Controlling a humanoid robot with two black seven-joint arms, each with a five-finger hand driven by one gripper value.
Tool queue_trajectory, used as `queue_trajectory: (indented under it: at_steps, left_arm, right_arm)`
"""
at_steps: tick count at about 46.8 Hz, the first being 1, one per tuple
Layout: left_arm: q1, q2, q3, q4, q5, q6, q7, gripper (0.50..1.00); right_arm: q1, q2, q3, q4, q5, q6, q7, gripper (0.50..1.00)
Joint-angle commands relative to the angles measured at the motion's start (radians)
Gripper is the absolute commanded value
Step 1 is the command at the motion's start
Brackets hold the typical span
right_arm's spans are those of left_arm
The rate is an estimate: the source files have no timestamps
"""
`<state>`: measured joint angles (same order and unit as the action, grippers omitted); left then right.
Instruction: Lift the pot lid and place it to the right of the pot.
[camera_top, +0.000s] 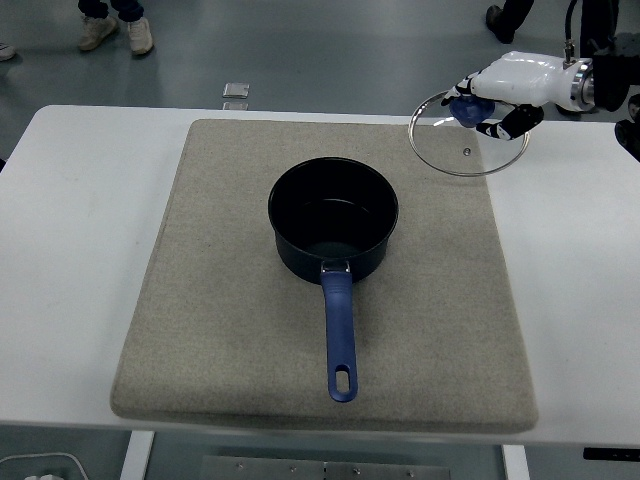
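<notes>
We see right hand (492, 95) clamped on blue knob of pot lid (467, 134), glass lid tilted, in air at 2 o'clock from pot (333, 228), over far right corner of grey mat (220, 300). Pot open, mid mat, handle toward 6 o'clock. Left hand out of view. We judge: carry step, lid off. Next: lower lid flat at 3 o'clock of pot on mat or desk (80, 200), then release

Clear glass lid (468, 140), metal-rimmed; rough cloth mat (240, 300)
</notes>
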<state>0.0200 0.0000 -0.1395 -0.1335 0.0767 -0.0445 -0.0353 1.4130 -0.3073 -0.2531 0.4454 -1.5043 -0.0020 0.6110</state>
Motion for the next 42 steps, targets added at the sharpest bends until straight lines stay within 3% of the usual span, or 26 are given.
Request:
queue_trajectory:
  at_steps: [1, 23, 42]
  left_arm:
    - [0.000, 0.000, 0.000, 0.000, 0.000, 0.000, 0.000, 1.000]
    - [0.000, 0.000, 0.000, 0.000, 0.000, 0.000, 0.000, 1.000]
    - [0.000, 0.000, 0.000, 0.000, 0.000, 0.000, 0.000, 1.000]
  right_arm:
    - [0.000, -0.010, -0.017, 0.006, 0.002, -0.001, 0.000, 0.500]
    - [-0.006, -0.090, -0.064, 0.188, 0.001, 0.000, 0.000, 0.500]
    - [-0.026, -0.118, -0.061, 0.223, 0.026, -0.004, 0.000, 0.500]
